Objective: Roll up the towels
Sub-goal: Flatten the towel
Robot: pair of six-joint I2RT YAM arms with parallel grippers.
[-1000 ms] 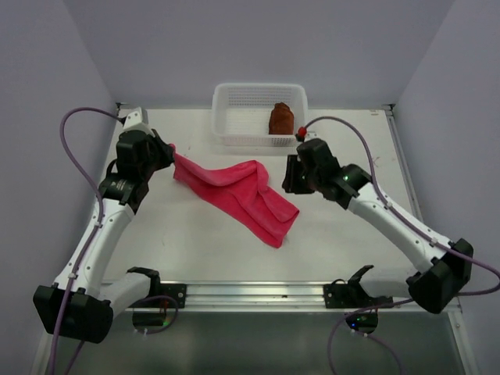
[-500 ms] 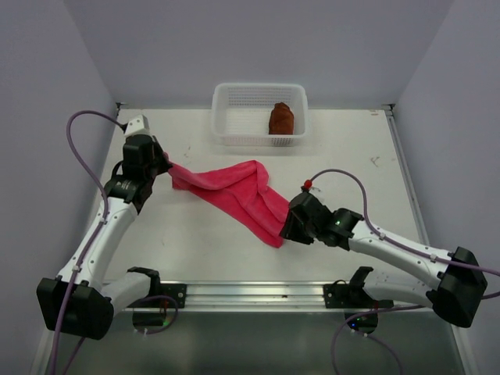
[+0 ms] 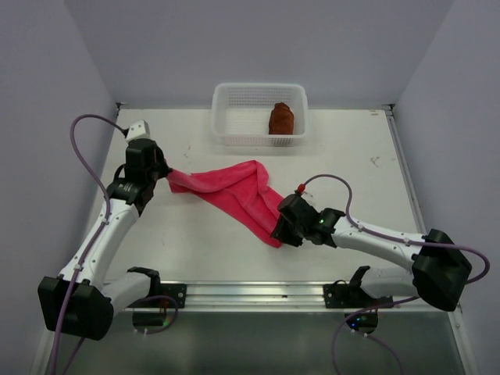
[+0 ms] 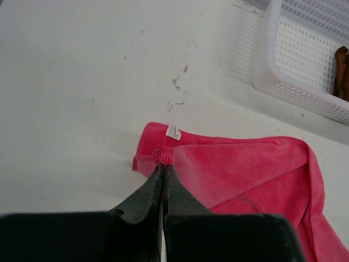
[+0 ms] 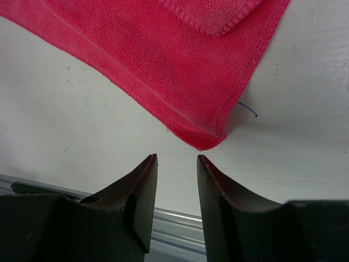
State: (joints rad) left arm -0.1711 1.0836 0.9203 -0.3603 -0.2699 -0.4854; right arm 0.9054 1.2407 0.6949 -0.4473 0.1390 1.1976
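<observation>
Your left claw (image 4: 163, 161) is clenched on the upper-left corner of the pink towel (image 3: 234, 191), which lies mid-frame. Your right claw (image 5: 177, 159) stands parted and empty, just off its lower-right corner. The brown towel (image 3: 281, 119) sits in the basket (image 3: 221, 117), top centre.

The basket (image 3: 250, 141) stands on the counter (image 3: 367, 180) at the middle of its far edge, and the bundled towel (image 3: 281, 119) sits inside it, toward its right side. In front of the basket the spread towel (image 3: 234, 191) lies on the counter, slanting from the basket's front-left down to a corner well nearer the arms' bases. The left hand (image 4: 163, 164) pinches the towel's corner on the basket's front-left, while the right hand (image 5: 177, 161) sits at the towel's near corner, just short of it and not touching.
</observation>
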